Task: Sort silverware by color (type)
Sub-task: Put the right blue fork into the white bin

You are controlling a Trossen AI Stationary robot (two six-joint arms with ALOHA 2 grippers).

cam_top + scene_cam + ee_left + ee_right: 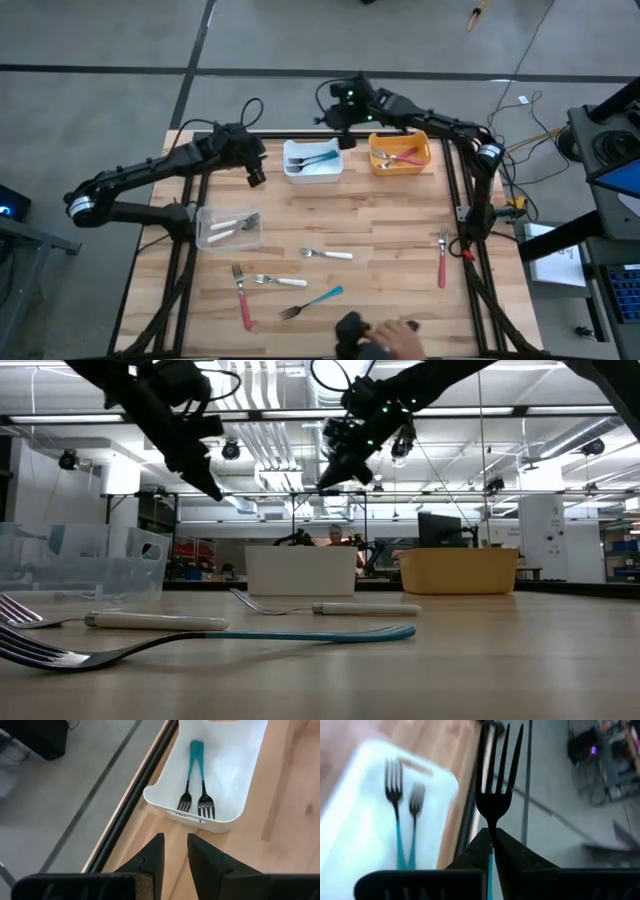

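Note:
My right gripper [491, 837] is shut on a teal-handled fork [497, 780] whose tines stick out past the fingertips. In the high view it [345, 135] hangs over the far edge of the white bin [312, 162]. Two teal forks [195, 795] lie flat in that bin. My left gripper [175, 851] hovers open and empty above the table just left of the bin [225, 775]. On the table top lie a teal fork [312, 303], two white-handled forks [328, 254] [275, 281] and two red-handled forks [242, 295] [442, 258]. My right gripper pinches the fork at its thin neck [491, 827], just behind the head, between the two fingertips. The fingers lie along the fork, and the teal handle [490, 865] runs back between them. The fork is lifted clear, its tines pointing forward out of the gripper.
An orange bin [400, 152] with red-handled pieces stands right of the white one. A clear bin [228, 228] with white-handled pieces sits at the left. A person's hand [390, 335] reaches over the near edge of the table.

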